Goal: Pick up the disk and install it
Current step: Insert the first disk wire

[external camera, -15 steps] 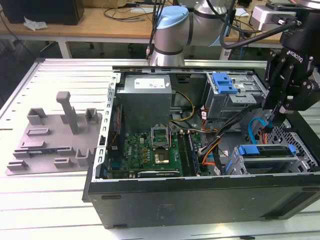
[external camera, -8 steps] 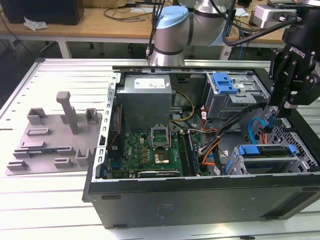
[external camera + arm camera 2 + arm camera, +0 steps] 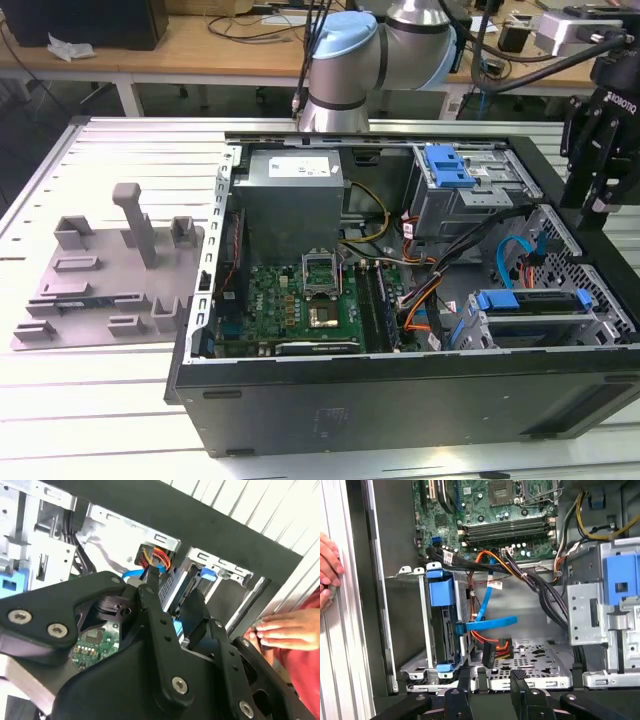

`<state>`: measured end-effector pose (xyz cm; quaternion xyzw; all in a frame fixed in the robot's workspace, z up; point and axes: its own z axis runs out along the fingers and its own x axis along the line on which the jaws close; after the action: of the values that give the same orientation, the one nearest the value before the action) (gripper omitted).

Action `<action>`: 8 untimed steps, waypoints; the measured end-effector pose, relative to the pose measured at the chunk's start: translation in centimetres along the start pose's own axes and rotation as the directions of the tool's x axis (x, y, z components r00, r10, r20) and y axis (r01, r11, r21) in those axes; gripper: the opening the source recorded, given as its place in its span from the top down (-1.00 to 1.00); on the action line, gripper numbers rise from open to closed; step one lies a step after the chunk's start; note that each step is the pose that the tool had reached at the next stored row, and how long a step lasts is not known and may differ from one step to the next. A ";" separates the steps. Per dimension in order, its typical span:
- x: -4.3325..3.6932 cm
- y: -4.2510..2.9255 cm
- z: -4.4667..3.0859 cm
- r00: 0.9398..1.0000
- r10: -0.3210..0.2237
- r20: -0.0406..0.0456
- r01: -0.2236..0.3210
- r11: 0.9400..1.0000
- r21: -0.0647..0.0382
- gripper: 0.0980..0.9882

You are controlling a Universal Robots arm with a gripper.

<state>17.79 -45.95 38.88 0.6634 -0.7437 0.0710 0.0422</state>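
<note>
The disk (image 3: 530,303), edged by its bright blue carrier frame, sits inside the metal drive cage at the case's near corner on the exterior view's right. In the first wrist view the disk (image 3: 444,630) stands in that cage with a blue frame tab showing at its end. My gripper (image 3: 601,205) hangs above the case's rim on the exterior view's right, over and behind the cage. In both wrist views its black fingers stand apart, the gripper (image 3: 498,676) (image 3: 171,596) open with nothing between them.
The open computer case (image 3: 400,400) holds a green motherboard (image 3: 300,300), a grey power supply box (image 3: 290,190), an upper drive bay with a blue tab (image 3: 447,165) and loose cables (image 3: 490,625). A grey fixture tray (image 3: 100,270) lies beside it. A person's hand (image 3: 282,630) rests by the case.
</note>
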 end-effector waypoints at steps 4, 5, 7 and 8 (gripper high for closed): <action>-0.04 0.01 0.26 0.998 0.050 -0.044 -0.050 0.999 -0.001 0.22; -0.06 0.02 0.40 0.997 0.062 -0.051 -0.062 0.998 -0.002 0.22; -0.12 0.04 0.71 0.994 0.093 -0.055 -0.094 0.996 -0.007 0.22; -0.20 0.08 0.88 0.993 0.106 -0.057 -0.107 0.994 -0.010 0.22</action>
<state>17.77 -45.89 37.97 0.6204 -0.7769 0.0869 0.0637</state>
